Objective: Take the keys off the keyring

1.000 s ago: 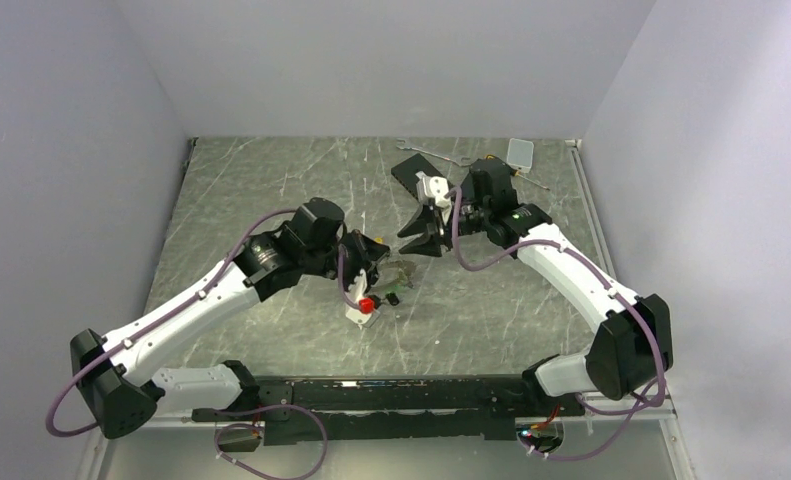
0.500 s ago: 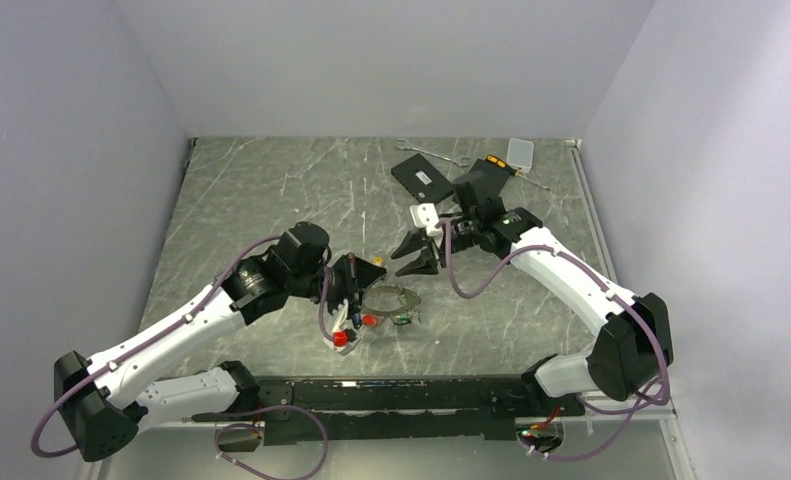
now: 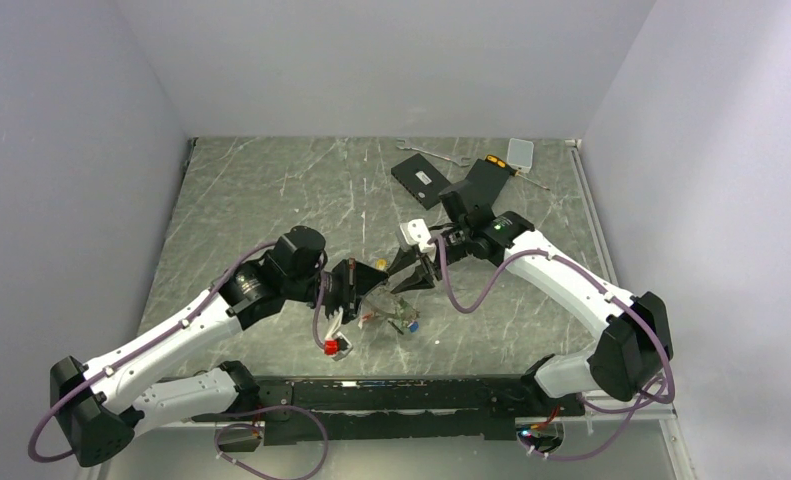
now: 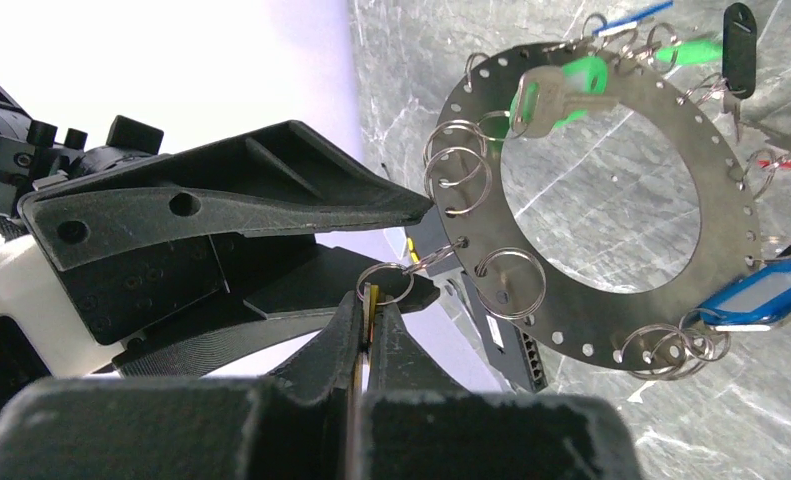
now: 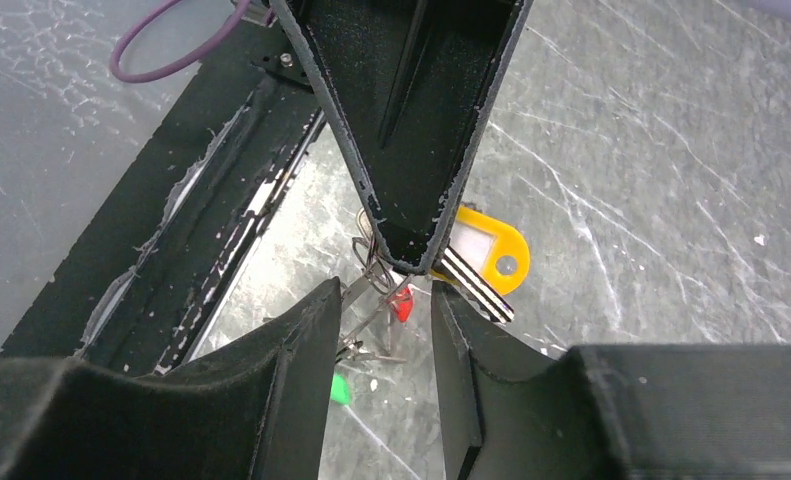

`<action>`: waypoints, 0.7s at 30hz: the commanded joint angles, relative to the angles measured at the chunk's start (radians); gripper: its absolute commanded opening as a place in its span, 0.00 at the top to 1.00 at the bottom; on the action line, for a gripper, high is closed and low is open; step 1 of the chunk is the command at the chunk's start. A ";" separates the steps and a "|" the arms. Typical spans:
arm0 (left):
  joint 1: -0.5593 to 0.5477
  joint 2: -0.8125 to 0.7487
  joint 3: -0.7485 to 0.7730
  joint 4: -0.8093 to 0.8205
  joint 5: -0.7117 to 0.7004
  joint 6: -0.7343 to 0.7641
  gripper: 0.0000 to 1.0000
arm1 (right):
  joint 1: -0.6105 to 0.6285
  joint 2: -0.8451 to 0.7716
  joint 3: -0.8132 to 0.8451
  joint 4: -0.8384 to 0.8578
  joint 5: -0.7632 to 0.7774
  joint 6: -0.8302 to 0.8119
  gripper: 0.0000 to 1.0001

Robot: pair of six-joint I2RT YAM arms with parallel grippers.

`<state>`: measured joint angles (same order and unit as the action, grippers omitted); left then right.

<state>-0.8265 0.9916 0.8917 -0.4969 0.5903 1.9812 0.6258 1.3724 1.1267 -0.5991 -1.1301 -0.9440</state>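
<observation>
The keyring (image 4: pixel 728 170) is a flat dark perforated metal hoop hung with several small split rings. Green (image 4: pixel 571 80), blue (image 4: pixel 756 295) and black (image 4: pixel 739 30) keys hang on it. My left gripper (image 4: pixel 371 300) is shut on a yellow key (image 4: pixel 372 297) whose split ring links to the hoop. In the top view the left gripper (image 3: pixel 356 285) holds the keyring (image 3: pixel 391 310) well above the table. My right gripper (image 5: pixel 381 320) is open, its jaws on either side of the left gripper's tip. The yellow key (image 5: pixel 486 250), a red key (image 5: pixel 402 303) and a green key (image 5: pixel 340 388) show below.
A black flat box (image 3: pixel 419 180), a silver wrench (image 3: pixel 431 153) and a small pale box (image 3: pixel 520 151) lie at the back of the table. A black rail (image 3: pixel 391 390) runs along the near edge. Grey walls close in both sides.
My left gripper has pulled the keyring toward the near edge. My right gripper has come forward from the back and down to the left gripper's tip.
</observation>
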 commanded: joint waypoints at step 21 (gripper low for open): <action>-0.002 -0.044 0.015 0.001 -0.009 0.046 1.00 | 0.022 -0.027 0.015 0.072 0.004 0.111 1.00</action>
<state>-0.8261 0.9897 0.8902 -0.5045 0.5762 2.0041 0.6518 1.3724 1.1389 -0.6037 -1.1240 -0.8787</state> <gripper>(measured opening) 0.028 0.014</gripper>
